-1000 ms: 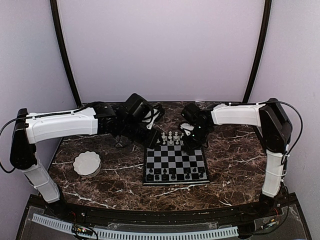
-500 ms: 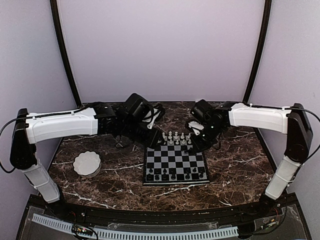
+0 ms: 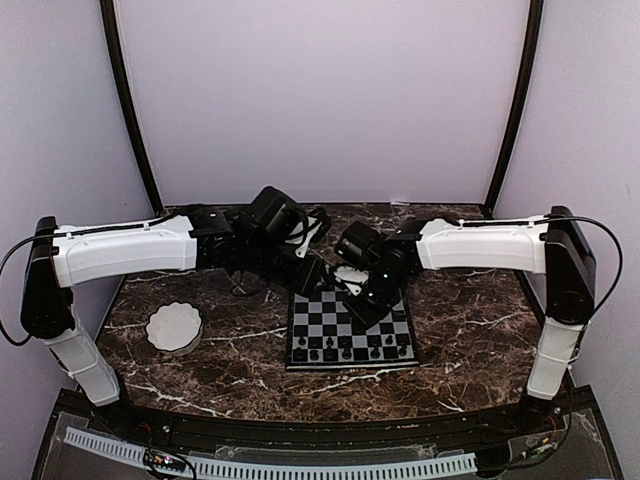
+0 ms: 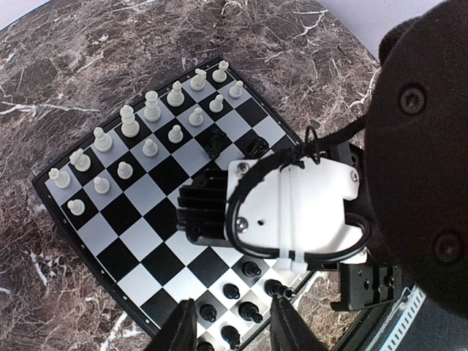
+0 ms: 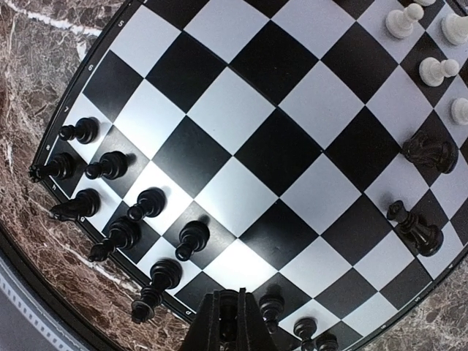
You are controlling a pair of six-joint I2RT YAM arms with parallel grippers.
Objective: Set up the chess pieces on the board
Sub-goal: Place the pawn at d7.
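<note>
The board [image 3: 330, 318] lies on the marble in front of both arms. White chess pieces [image 4: 130, 124] fill its far rows. Black chess pieces [image 5: 110, 164] stand along the near edge. Two more black pieces [image 5: 430, 152] stand close to the white pawns. My right gripper [image 5: 229, 322] hangs over the near-middle squares of the board [image 5: 285, 146], shut on a small black chess piece that shows between its fingertips. My left gripper [image 4: 234, 329] is open and holds nothing. It is held high by the board's far left corner, looking down on the right wrist [image 4: 292, 212].
A white scalloped bowl [image 3: 174, 327] sits on the marble left of the board. The right gripper [image 3: 362, 308] and the left gripper [image 3: 310, 275] are close together. Curved black poles stand at the back corners.
The right arm swung out to the right past the board's far right corner, then came back left and now hangs over the board's middle. The left arm has not moved.
</note>
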